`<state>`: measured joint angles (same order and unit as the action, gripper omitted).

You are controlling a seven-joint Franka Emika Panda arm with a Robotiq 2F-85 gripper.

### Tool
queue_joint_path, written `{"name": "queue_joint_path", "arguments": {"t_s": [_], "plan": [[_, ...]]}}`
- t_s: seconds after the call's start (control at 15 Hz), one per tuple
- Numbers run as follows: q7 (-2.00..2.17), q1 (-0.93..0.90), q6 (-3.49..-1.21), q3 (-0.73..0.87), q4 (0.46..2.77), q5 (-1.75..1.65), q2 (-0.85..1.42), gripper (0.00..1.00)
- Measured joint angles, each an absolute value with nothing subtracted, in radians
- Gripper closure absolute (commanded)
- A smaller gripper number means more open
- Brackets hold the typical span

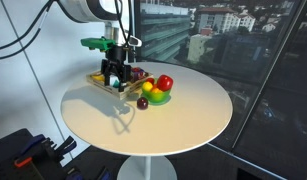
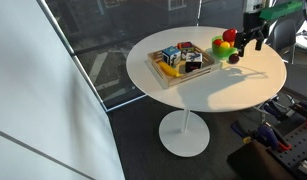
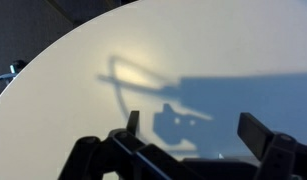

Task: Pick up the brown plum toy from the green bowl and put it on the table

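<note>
Your claw (image 1: 115, 72) hangs spread and empty at the upper left of an exterior view, over bare worktop. The brown plum toy (image 1: 143, 102) sits at the lower-left edge of the green bowl (image 1: 159, 99), apart from the red fruit (image 1: 165, 83) and the yellow fruit (image 1: 149, 89). The wrist view shows only bare worktop (image 3: 73, 80) and the claw's shadow (image 3: 163, 115), whereas both exterior views show the fruit and tray.
</note>
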<state>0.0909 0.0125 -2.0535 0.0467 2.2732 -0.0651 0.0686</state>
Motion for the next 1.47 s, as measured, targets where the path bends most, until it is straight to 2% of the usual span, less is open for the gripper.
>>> {"name": "queue_joint_path", "arguments": {"t_s": [0.6, 1.47], "plan": [[0.121, 0.012, -1.925, 0.025, 2.268, -0.065, -0.089, 0.0], [0.085, 0.001, -1.989, 0.003, 2.307, -0.048, -0.244, 0.0]]}}
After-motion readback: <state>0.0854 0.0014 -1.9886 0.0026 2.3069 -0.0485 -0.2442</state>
